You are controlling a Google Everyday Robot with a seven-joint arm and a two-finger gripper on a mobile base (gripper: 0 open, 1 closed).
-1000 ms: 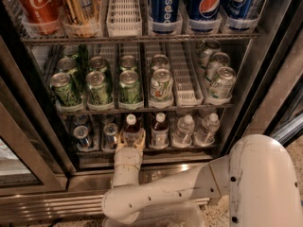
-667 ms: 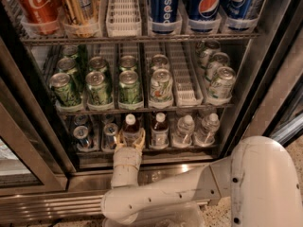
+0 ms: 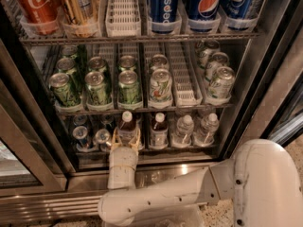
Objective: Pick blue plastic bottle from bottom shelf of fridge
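Observation:
The fridge (image 3: 265, 93) stands open in front of me. On its bottom shelf (image 3: 142, 152) a small blue plastic bottle (image 3: 126, 127) with dark liquid and a white cap stands in the third lane from the left. My gripper (image 3: 126, 140) reaches in from below. Its tan fingers (image 3: 115, 139) sit on both sides of the bottle's lower body and are shut on it. A second similar dark bottle (image 3: 159, 129) stands one lane to the right.
Small silver cans (image 3: 81, 136) stand left of the gripper and clear water bottles (image 3: 182, 130) to the right. Green cans (image 3: 129, 86) fill the rack right above. Cola and Pepsi cans sit higher. My white arm (image 3: 189, 193) crosses the ribbed steel base panel (image 3: 42, 207).
The blue plastic bottle and my gripper have shifted slightly up and to the left. The bottle beside it has stayed in place.

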